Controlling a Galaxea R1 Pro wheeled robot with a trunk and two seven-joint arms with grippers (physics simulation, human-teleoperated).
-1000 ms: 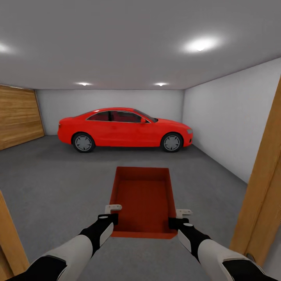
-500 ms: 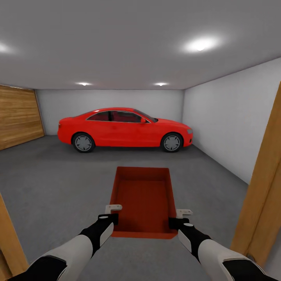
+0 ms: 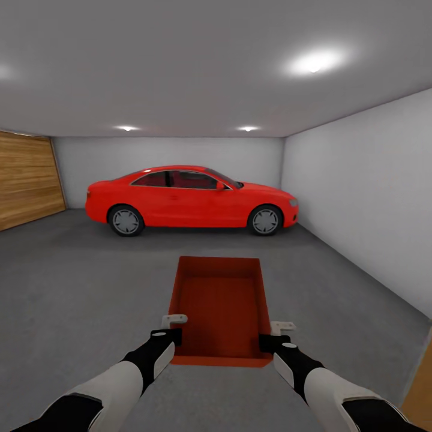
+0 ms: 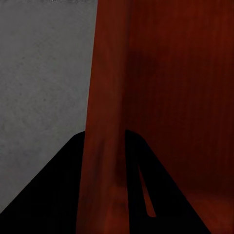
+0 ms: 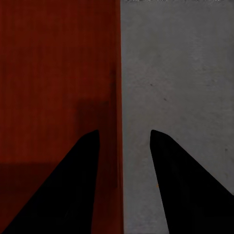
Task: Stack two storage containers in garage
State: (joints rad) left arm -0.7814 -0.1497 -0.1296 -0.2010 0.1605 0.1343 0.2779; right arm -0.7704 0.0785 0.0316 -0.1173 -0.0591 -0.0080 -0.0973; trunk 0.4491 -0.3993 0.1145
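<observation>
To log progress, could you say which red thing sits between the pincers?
The bin, with the left pincer and right pincer at its side walls; the car stands at the back.

One orange-red rectangular open-top storage container [image 3: 221, 309] is counted. Two black-fingered robot grippers are counted: the left gripper [image 3: 170, 329] and the right gripper [image 3: 273, 336], each on a white and black arm. One glossy red two-door car [image 3: 191, 199] is counted, with two silver-spoked wheels shown. One wide door of horizontal wooden slats [image 3: 29, 186] is listed. Four round recessed ceiling lights are counted. One strip of light wooden door frame [image 3: 420, 393] is listed.
</observation>
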